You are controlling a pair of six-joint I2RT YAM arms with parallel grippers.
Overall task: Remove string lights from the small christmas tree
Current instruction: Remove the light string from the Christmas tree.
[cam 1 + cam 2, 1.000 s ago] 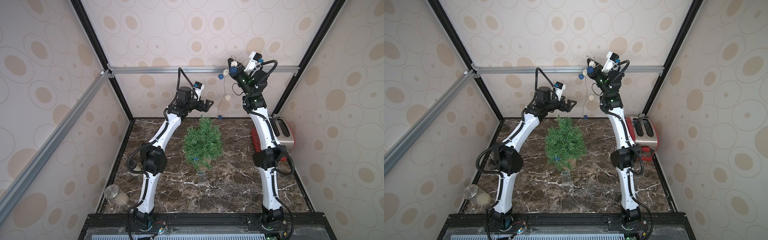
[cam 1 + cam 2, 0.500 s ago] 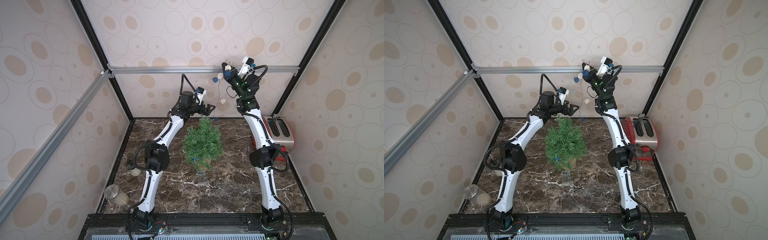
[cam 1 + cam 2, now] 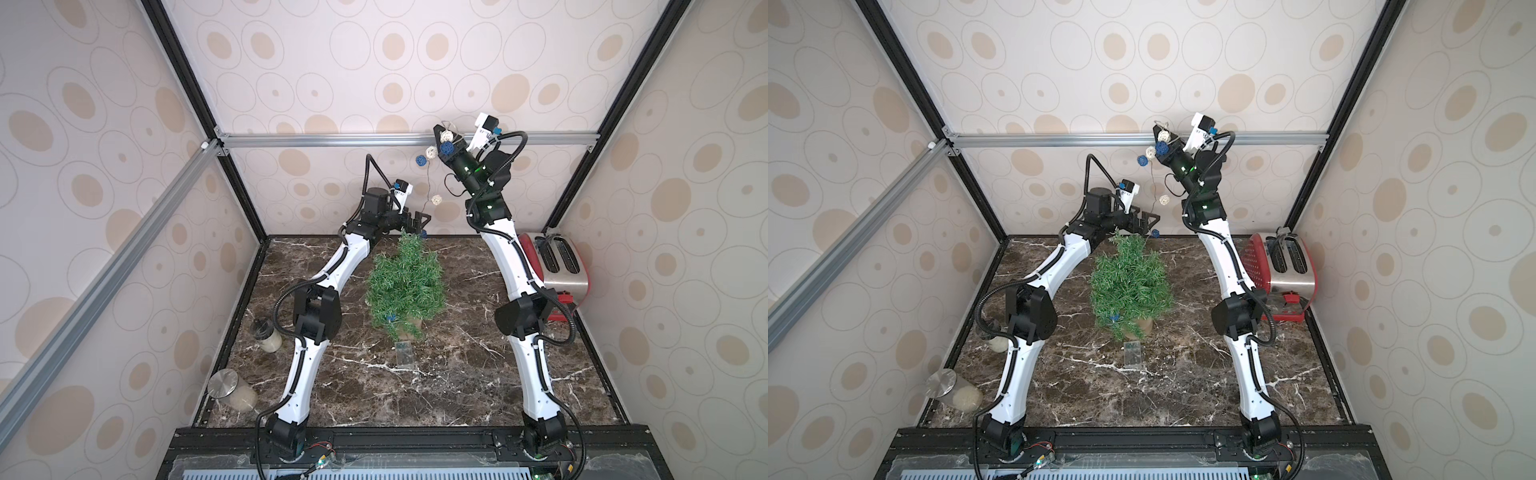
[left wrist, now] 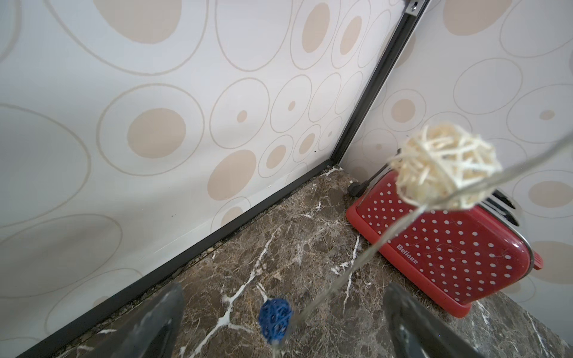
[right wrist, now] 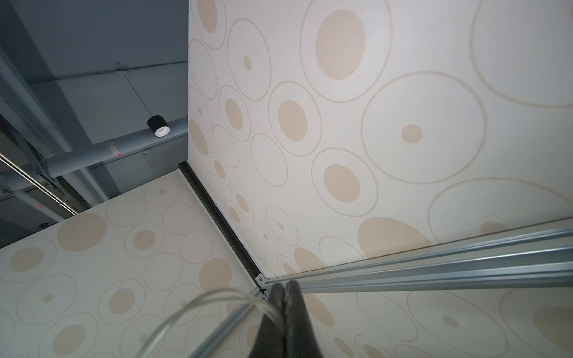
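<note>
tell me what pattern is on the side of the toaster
The toaster side is red with small white polka dots, clearest in the left wrist view.

In both top views the needles of the small christmas tree (image 3: 405,282) are hiding most of its tan pot (image 3: 414,323) and any string lights (image 3: 436,200) among them except one blue ball (image 3: 390,318). The left wrist view's edge is cutting off the left gripper (image 4: 283,291)'s blurred fingers (image 4: 161,319), while a blurred cream ball (image 4: 446,170) is covering part of the red toaster (image 4: 449,248). The right wrist view's edge is cutting off the right gripper (image 5: 284,286)'s pressed-together fingers and a blurred wire loop (image 5: 198,303).
</note>
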